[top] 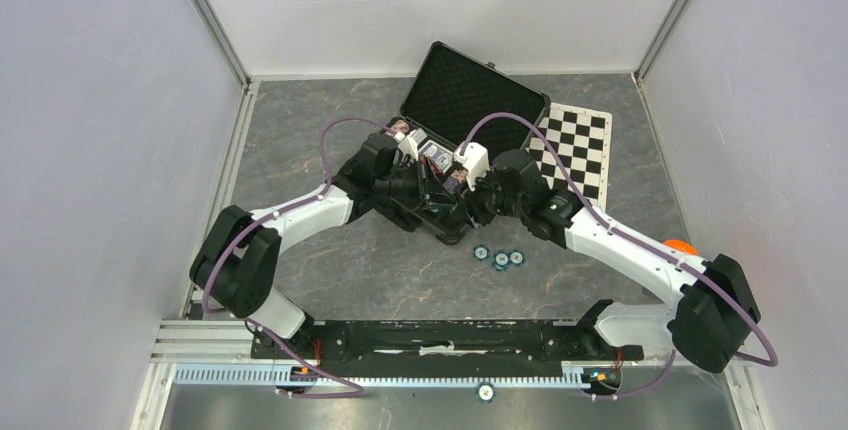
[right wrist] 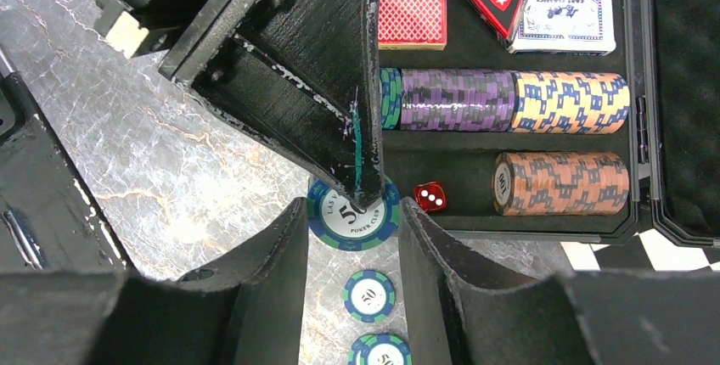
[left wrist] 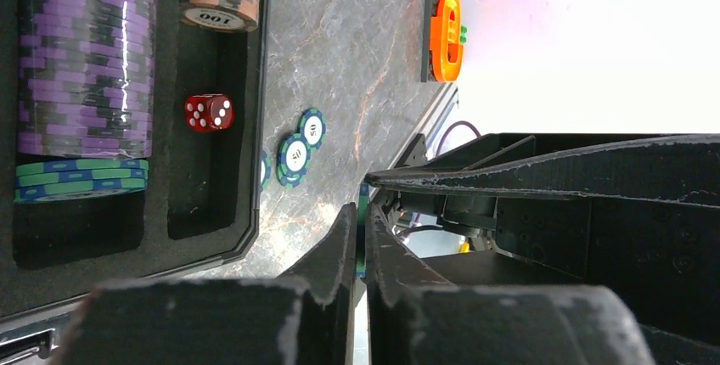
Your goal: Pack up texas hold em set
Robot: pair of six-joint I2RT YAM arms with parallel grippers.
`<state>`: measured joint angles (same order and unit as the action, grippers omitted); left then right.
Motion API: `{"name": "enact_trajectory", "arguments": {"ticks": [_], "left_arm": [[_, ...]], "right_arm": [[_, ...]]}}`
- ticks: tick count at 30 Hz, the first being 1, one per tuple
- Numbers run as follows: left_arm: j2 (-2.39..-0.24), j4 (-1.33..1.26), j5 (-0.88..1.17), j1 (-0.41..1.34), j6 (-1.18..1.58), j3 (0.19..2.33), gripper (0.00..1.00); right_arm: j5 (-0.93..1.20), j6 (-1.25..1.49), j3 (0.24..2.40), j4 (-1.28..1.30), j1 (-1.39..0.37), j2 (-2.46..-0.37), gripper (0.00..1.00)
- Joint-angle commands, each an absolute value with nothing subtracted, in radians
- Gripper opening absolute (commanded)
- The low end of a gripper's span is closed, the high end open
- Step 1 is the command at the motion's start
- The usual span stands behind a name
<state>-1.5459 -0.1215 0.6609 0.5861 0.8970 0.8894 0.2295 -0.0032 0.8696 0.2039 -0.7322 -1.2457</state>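
Observation:
The black case [top: 470, 90] lies open mid-table, its tray [right wrist: 645, 195] holding purple chips [right wrist: 457, 99], brown chips [right wrist: 565, 182], card decks [right wrist: 412, 4] and a red die [right wrist: 430, 196]. Both grippers meet just in front of it. My right gripper [right wrist: 352, 212] is shut on the rim of a teal 50 chip [right wrist: 340, 222]. My left gripper [left wrist: 361, 212] is shut on the same chip [left wrist: 362, 199] edge-on, its fingers [right wrist: 361, 174] coming down from above. Four more teal chips [top: 500, 258] lie loose on the table below the right gripper.
A black-and-white chequered mat [top: 575, 150] lies right of the case. An orange e-shaped piece [top: 678, 246] stands near the right wall. One more chip [top: 485, 390] rests on the front rail between the arm bases.

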Motion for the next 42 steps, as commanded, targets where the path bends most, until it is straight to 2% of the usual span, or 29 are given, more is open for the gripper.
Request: {"name": "enact_trajectory", "arguments": {"ticks": [1, 4, 6, 9, 12, 15, 24, 28, 31, 34, 42], "left_arm": [[-1.553, -0.13, 0.681, 0.593, 0.898, 0.914, 0.02], [-1.538, -0.122, 0.674, 0.593, 0.891, 0.9, 0.02], [-1.517, -0.12, 0.661, 0.592, 0.89, 0.886, 0.02], [-1.461, -0.087, 0.617, 0.592, 0.868, 0.861, 0.02], [-1.401, -0.025, 0.554, 0.591, 0.833, 0.843, 0.02], [-1.327, 0.035, 0.472, 0.591, 0.804, 0.821, 0.02], [-1.123, 0.06, 0.206, 0.628, 0.854, 0.717, 0.02], [-1.099, 0.154, -0.021, 0.709, 0.902, 0.745, 0.02], [-1.13, 0.303, -0.27, 0.801, 0.992, 0.815, 0.02], [-1.189, 0.415, -0.459, 0.887, 1.055, 0.886, 0.02], [-1.26, 0.344, -0.548, 0.926, 1.178, 0.867, 0.02]], "right_arm": [[0.236, -0.014, 0.905, 0.135, -0.742, -1.25, 0.39], [0.244, -0.012, 0.895, 0.119, -0.75, -1.251, 0.42], [0.244, -0.012, 0.883, 0.115, -0.752, -1.246, 0.55], [0.233, -0.016, 0.847, 0.104, -0.752, -1.218, 0.67], [0.197, -0.023, 0.798, 0.092, -0.751, -1.17, 0.77], [0.144, -0.025, 0.746, 0.077, -0.752, -1.102, 0.82], [-0.223, 0.073, 0.568, 0.011, -0.752, -0.84, 0.83], [-0.448, 0.129, 0.515, 0.026, -0.752, -0.751, 0.82], [-0.556, 0.175, 0.464, 0.026, -0.752, -0.694, 0.82], [-0.573, 0.188, 0.418, 0.01, -0.752, -0.648, 0.82], [-0.55, 0.184, 0.38, 0.013, -0.752, -0.603, 0.82]]}}
